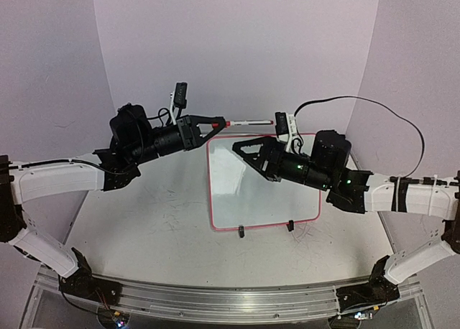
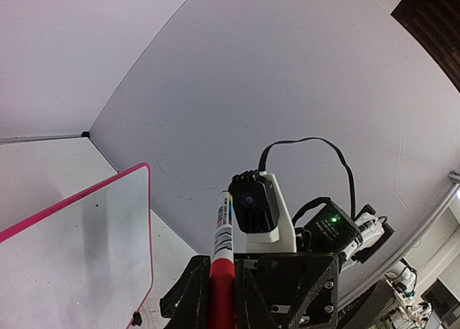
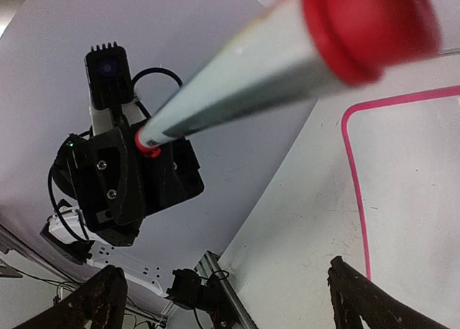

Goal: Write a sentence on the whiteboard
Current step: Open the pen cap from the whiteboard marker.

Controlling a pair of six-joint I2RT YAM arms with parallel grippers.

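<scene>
Clamping a marker [image 1: 248, 121] near its red collar, the left end effector [image 1: 218, 123] has its jaws closed tight on the barrel and holds it roughly level, well above the table [image 1: 144, 228]. The marker points to the right, and its red far end comes close to the camera mount on the right wrist. In the left wrist view the marker [image 2: 223, 235] runs straight out from between the left end effector's [image 2: 221, 300] fingers, its white printed barrel aimed at that camera.

The right end effector [image 1: 243, 153] is spread wide and holds nothing. It hangs over the upper left part of the whiteboard [image 1: 244, 192], just below the marker. In the right wrist view its two fingers [image 3: 97, 300] stand far apart at the lower edge of the picture, with the table, its metal rail and a black arm base between them, while the marker [image 3: 287, 63] crosses the top, blurred and very near the lens.

The whiteboard stands on the table between the two arms, right of centre, its pink-red rim [image 3: 353, 200] unbroken and its small black stand feet [image 1: 241, 233] on the near edge. What shows of its surface is glossy white.
</scene>
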